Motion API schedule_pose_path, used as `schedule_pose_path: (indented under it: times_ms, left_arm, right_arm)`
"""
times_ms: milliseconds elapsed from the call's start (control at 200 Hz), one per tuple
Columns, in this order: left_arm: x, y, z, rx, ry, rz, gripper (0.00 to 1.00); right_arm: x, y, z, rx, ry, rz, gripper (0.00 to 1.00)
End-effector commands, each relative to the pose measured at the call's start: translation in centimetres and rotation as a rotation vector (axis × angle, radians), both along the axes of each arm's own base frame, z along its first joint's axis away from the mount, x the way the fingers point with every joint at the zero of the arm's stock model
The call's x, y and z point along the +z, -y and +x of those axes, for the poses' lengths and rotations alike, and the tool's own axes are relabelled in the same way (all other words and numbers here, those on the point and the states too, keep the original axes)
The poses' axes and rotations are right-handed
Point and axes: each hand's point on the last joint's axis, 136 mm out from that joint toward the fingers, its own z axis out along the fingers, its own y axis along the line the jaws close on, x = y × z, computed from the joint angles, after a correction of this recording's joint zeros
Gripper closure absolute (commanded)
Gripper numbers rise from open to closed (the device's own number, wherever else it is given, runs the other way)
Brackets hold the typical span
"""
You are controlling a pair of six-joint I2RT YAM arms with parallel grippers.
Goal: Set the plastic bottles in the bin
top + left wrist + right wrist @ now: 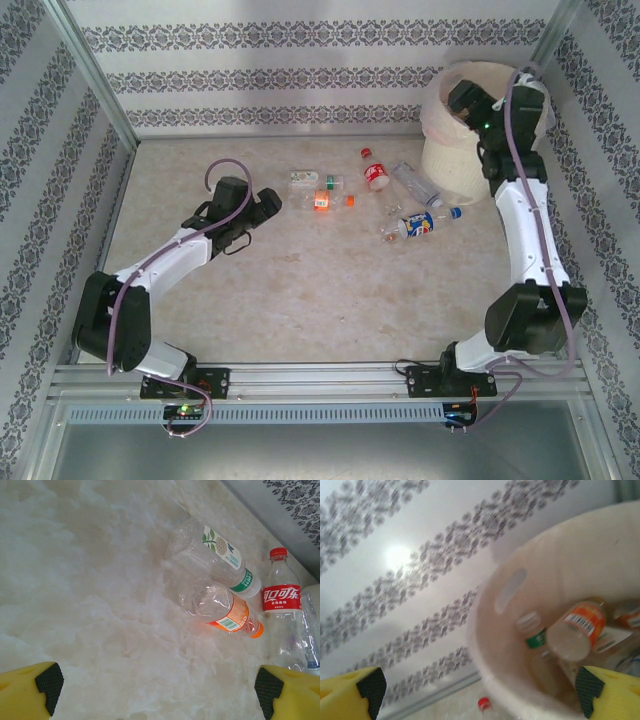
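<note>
Several plastic bottles lie mid-table: a green-and-white-label bottle (pixel 305 178) (pixel 220 550), an orange-label bottle (pixel 325 199) (pixel 227 611), a red-label bottle (pixel 375 172) (pixel 281 592), a clear bottle (pixel 415 185) and a blue-and-yellow-label bottle (pixel 420 223). My left gripper (pixel 268 207) (pixel 157 685) is open just left of them, with bare table between its fingers. The cream-white bin (pixel 470 150) (pixel 490 630) stands at the back right. My right gripper (pixel 462 100) (pixel 477 685) hangs open over its mouth, holding nothing. Inside lie an orange-label bottle (pixel 580 625) and a green-collared one (pixel 535 635).
Patterned walls close in the back and both sides of the marble-look table (pixel 300 280). The bin's bag liner (pixel 432 110) drapes over its rim. A red cap (pixel 483 702) shows below the bin rim in the right wrist view.
</note>
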Motion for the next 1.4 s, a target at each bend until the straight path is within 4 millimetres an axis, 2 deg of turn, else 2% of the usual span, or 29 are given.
schedule_pose_path:
  times_ms: [0,340,430,495,655,814,919,1034,1134,1224,1394]
  left_arm:
    - [0.0,0.9,-0.1,-0.025,-0.021,-0.011,0.0]
    - [-0.7,1.0,0.0,-0.034,-0.037,0.005,0.0]
    - [-0.9,1.1,0.2,-0.035,-0.043,0.002,0.0]
    - [-1.1,1.3,0.3,-0.037,-0.048,-0.006,0.0]
    - [-1.6,1.7,0.6,-0.045,-0.061,-0.019,0.0]
    - [-1.6,1.7,0.5,-0.044,-0.066,-0.017,0.0]
    - [-1.6,1.5,0.4,-0.04,-0.065,-0.006,0.0]
    - [-1.7,1.3,0.3,-0.037,-0.068,0.004,0.0]
    - [-1.7,1.1,0.3,-0.034,-0.069,0.014,0.0]
    - [-1.7,1.1,0.4,-0.033,-0.069,0.017,0.0]
    - [-1.9,1.7,0.8,-0.049,-0.072,0.002,0.0]
  right_arm:
    - [-1.8,-2.4,-1.5,0.048,-0.028,-0.042,0.02]
    - [-14.2,-3.7,-6.9,-0.123,-0.283,0.06,0.02]
    - [-17.9,-3.4,-8.7,-0.198,-0.368,0.062,0.02]
    - [-20.5,-3.3,-9.7,-0.247,-0.419,0.119,0.02]
    - [-25.2,-3.3,-10.8,-0.35,-0.501,0.279,0.02]
    - [-27.9,-3.4,-9.7,-0.399,-0.564,0.309,0.04]
    - [-29.6,-3.8,-8.7,-0.405,-0.611,0.305,0.1]
    - [-30.7,-3.9,-7.9,-0.424,-0.639,0.302,0.15]
    - [-31.5,-3.9,-7.3,-0.44,-0.637,0.311,0.16]
    - [-32.1,-4.2,-5.8,-0.392,-0.636,0.299,0.16]
    - [-33.5,-4.3,-4.9,-0.417,-0.665,0.311,0.17]
